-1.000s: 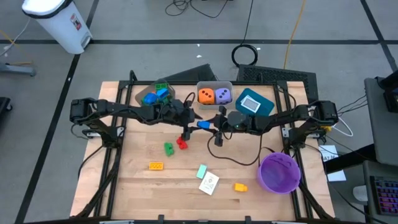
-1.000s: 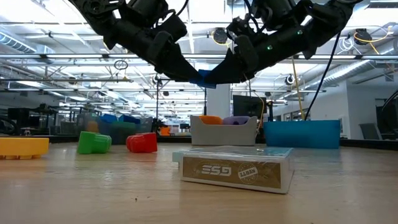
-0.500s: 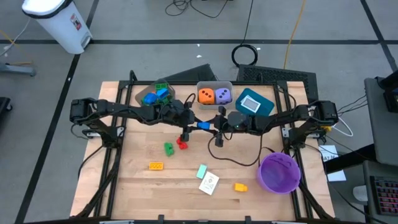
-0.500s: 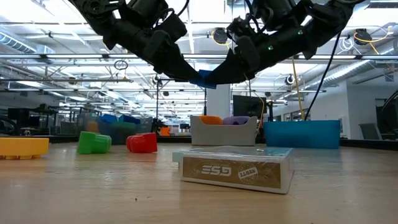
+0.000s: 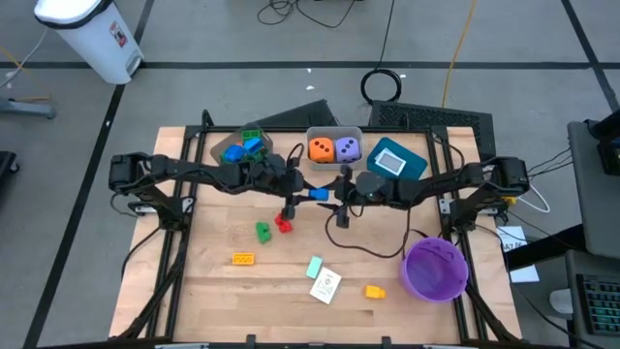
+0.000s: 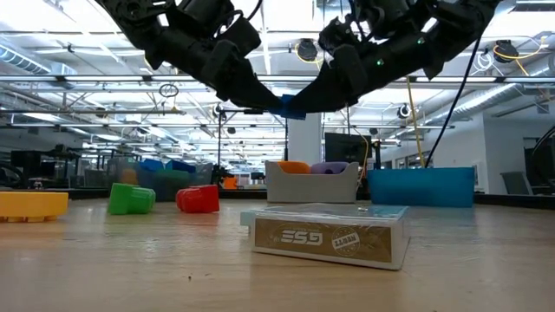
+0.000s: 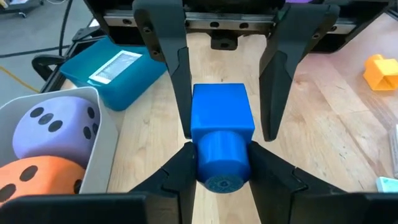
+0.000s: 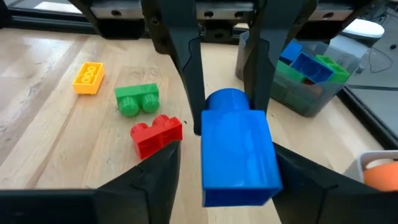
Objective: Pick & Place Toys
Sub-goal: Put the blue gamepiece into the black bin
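I see the blue block held in the air above the surface, just in front of the grey bin with the purple die and orange die. The left gripper has its fingers clamped on the block's round stud. The right gripper faces it, fingers parted, clear of the block's sides. Red block and green block lie on the surface below.

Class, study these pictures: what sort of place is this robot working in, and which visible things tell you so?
Probably a large robotics lab or industrial workshop: exposed ceiling trusses with strip lights, a grey floor with loose cables, and a wooden table carrying two arms and sorting bins.
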`<state>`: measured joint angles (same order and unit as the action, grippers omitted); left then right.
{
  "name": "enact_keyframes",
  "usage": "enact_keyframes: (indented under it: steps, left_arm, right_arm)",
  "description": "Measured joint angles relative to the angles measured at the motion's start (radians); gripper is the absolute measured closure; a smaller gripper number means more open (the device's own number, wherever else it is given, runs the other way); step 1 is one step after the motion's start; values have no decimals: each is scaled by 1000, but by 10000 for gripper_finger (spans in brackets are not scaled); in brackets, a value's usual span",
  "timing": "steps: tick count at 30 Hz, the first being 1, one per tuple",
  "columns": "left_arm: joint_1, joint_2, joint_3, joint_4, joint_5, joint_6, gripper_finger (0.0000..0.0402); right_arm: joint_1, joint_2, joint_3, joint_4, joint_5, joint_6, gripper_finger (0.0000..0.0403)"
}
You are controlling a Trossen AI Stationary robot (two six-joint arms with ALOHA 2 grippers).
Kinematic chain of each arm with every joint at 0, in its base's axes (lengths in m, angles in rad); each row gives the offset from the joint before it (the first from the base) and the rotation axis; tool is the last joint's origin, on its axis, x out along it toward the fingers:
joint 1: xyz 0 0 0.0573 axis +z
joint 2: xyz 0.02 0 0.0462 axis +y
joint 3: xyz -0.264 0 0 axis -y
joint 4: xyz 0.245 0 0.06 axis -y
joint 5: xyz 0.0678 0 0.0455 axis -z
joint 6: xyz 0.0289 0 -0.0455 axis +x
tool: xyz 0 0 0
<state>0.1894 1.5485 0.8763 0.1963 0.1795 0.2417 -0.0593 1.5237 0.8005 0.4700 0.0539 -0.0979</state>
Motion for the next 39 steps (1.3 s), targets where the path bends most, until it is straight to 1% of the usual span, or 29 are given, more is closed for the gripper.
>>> enact_keyframes:
  steps: [4,10,13,16,21,23,26,29,31,34,39]
  left_arm:
    - [4,-11,0,2,0,11,278]
    - [9,-58,0,-21,-17,19,278]
    - [10,-84,-1,-41,-51,36,278]
    - [17,-126,-1,-96,-133,41,279]
    - [33,-212,0,-257,-256,45,279]
    - [48,-255,0,-350,-335,37,278]
    - [74,-305,0,-490,-469,6,279]
    - [118,-343,0,-635,-559,-55,279]
    - [156,-353,0,-691,-579,-94,278]
    - [217,-352,0,-776,-575,-129,275]
    - [326,-326,-1,-804,-577,-132,279]
  right_arm:
    - [0,-42,0,-53,5,-17,183]
    - [-8,-74,1,-82,10,-20,187]
    - [-8,-84,1,-102,54,-22,186]
    - [-5,-102,0,-136,75,-40,183]
    - [-6,-145,-1,-169,76,-46,187]
    - [-6,-148,1,-160,78,-45,189]
    - [-5,-167,-2,-191,76,-39,190]
    - [-6,-167,1,-198,77,-27,190]
    - [-6,-166,0,-205,78,-20,190]
    - [-6,-167,0,-202,78,-19,190]
    - [-6,-167,0,-210,78,-10,190]
